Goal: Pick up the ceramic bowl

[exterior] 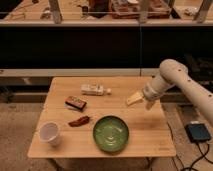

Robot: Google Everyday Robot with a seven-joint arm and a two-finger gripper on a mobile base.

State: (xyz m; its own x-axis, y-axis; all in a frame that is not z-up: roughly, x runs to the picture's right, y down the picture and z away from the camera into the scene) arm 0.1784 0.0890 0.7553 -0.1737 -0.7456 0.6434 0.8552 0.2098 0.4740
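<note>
Green glazed ceramic bowl (110, 134): lower centre of the frame, near the front edge of the bench (150, 137). It sits upright with pale rings inside and looks empty. The rim is free on all sides, which should leave room for a grasp on the lip.

White cup (50, 134): lower left, upright and mouth up, with nothing visible inside. It is well apart from the bowl and probably no obstacle.

Reddish-brown chili pepper: lies flat, just up and left of the bowl, near it but not touching. It is the closest item to mind on that side.

Dark brown bar (75, 103): lies flat in the left middle of the bench.

Gripper (141, 101): right of centre, hovering above the bench on a white arm (175, 80) that enters from the right edge. The jaws are spread and hold nothing. It is up and right of the bowl and well apart from it, so by my judgement the reach is not yet made.

White bottle (95, 90): upper centre of the bench, lying on its side; contents cannot be told.

Black box (198, 132): on the floor at lower right, with a cable attached.

Dark shelving (100, 45): across the upper frame, behind the bench.
</note>
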